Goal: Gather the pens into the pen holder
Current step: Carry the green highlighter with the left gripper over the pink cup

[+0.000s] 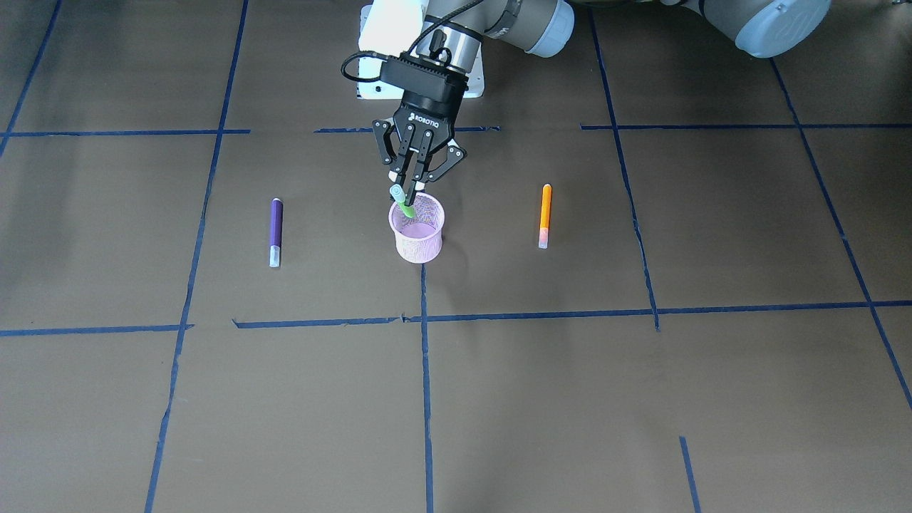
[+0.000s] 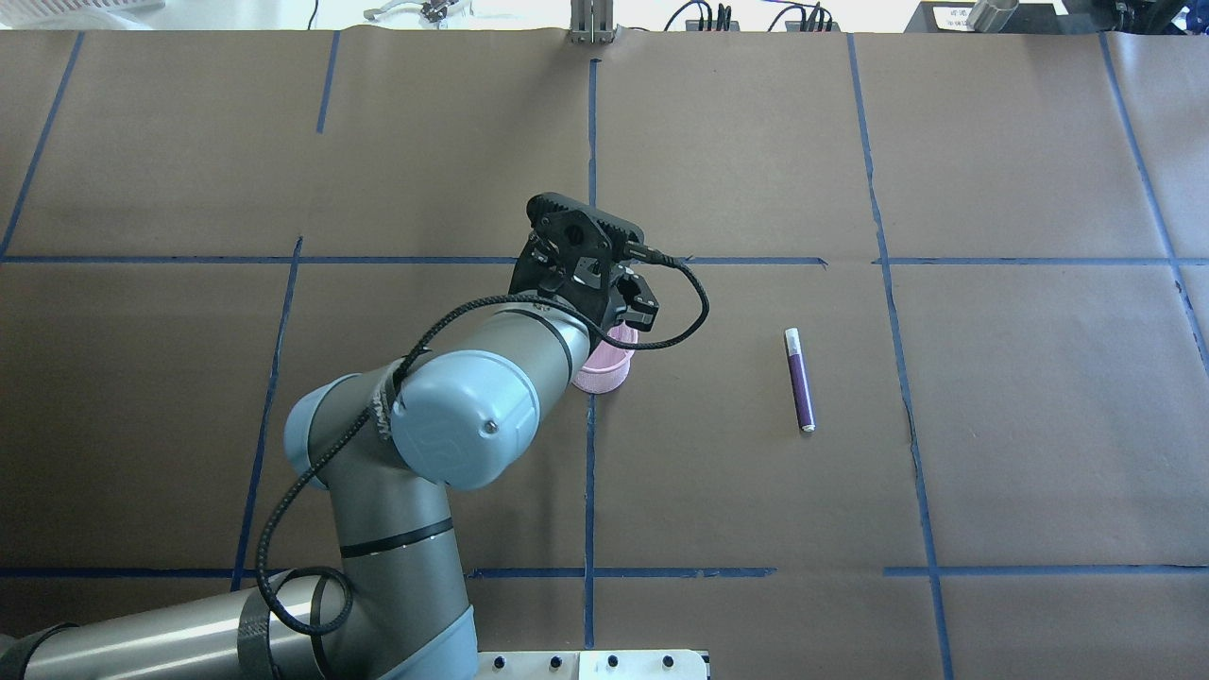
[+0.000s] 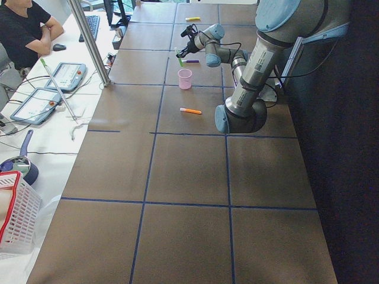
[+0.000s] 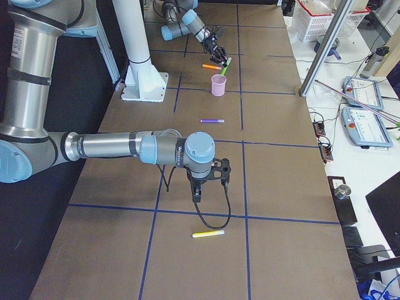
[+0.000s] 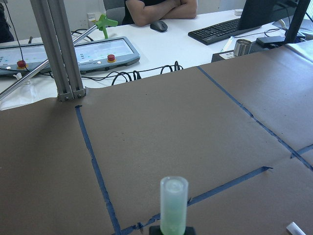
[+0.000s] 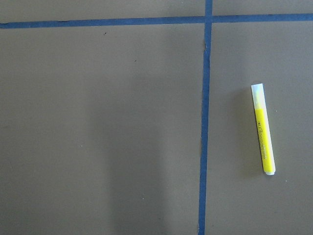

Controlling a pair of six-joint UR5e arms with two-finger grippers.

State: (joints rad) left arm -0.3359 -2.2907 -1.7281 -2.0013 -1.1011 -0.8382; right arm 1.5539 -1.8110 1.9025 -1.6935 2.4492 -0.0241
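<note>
Pens counted: four. Holders counted: one. Tools counted: two.

Green pen clamped in the left tool, tilted, pale cap end up, lower tip right at the mouth of the pen holder. Hard to tell whether past the rim or just above it.

Pen holder pink, mesh, upright on the tabletop, directly under that tool.

Purple pen flat on the tabletop, well apart from the holder, toward the robot's right.

Orange pen flat as well, well apart from the holder, toward the robot's left.

Yellow pen flat beside a blue tape line, far off toward the robot's right end, near the right tool.

Right tool pointed down over the tabletop. Fingers apart.
</note>
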